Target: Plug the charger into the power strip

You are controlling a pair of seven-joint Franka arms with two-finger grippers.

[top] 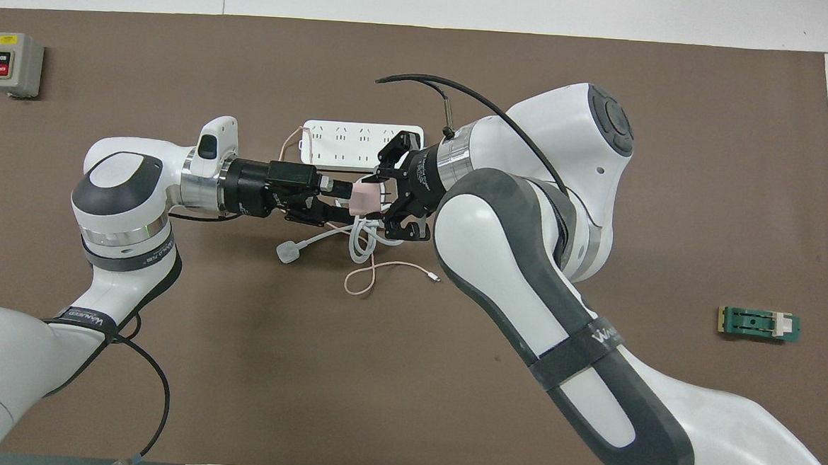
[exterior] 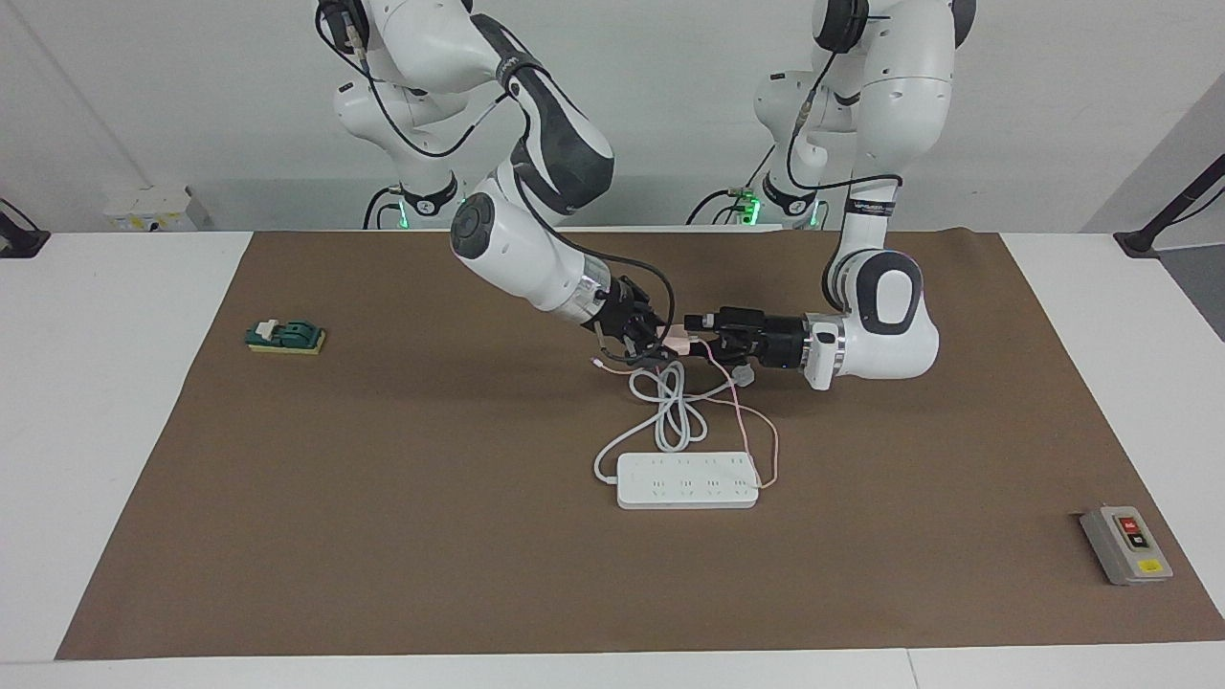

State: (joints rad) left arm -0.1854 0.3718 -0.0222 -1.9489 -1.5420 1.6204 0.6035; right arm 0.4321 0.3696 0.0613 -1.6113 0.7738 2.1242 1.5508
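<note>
I see a plain brown mat [exterior: 383, 498] covering a white table [exterior: 105, 431]. On it lie a white power strip [exterior: 686, 480] with a white cord [exterior: 670, 421], a pale-pink charger [top: 365, 198] with a thin pink cable [top: 365, 281], a grey box [exterior: 1125, 544] with red and black buttons, and a green block [exterior: 285, 336] on a yellow base. My arms are white with dark grey bands, ending in black grippers.

Both hands meet over the coiled white cord [exterior: 670, 411] robot-side of the power strip [exterior: 686, 480], crowding that approach, while the bare brown tabletop [exterior: 383, 536] around the strip's other sides lies open to passage.
</note>
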